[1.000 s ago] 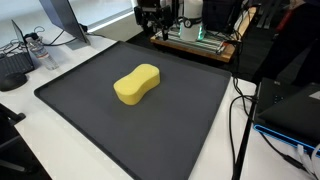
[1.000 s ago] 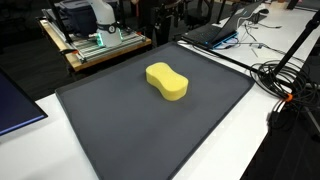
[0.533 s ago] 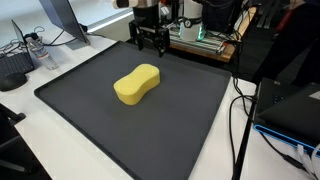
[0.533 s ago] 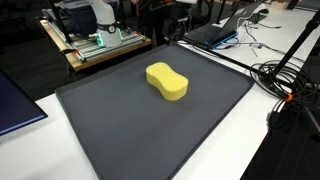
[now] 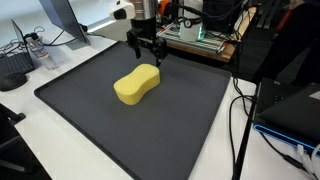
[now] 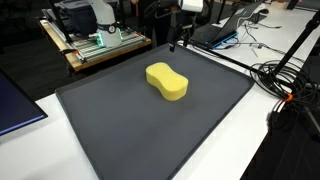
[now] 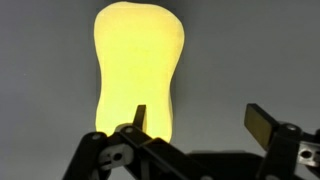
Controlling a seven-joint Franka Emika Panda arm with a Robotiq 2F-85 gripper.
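Note:
A yellow peanut-shaped sponge (image 5: pixel 137 84) lies on the dark grey mat (image 5: pixel 170 120), also seen in an exterior view (image 6: pixel 166 81) and in the wrist view (image 7: pixel 138 70). My gripper (image 5: pixel 146 55) hangs open and empty above the mat, just beyond the sponge's far end. In an exterior view its fingers and body show at the mat's far edge. In the wrist view the open fingers (image 7: pixel 200 118) frame bare mat, with the sponge under the left finger.
A wooden board with electronics (image 5: pixel 200 40) stands behind the mat, also visible in an exterior view (image 6: pixel 95 45). A laptop (image 6: pixel 222 30) and cables (image 6: pixel 285 75) lie beside the mat. A monitor (image 5: pixel 62 20) and a keyboard (image 5: pixel 15 68) sit at the side.
My gripper has come down and forward from the back of the scene toward the sponge's far end. It already showed at the top edge of the exterior view before. The sponge has not moved.

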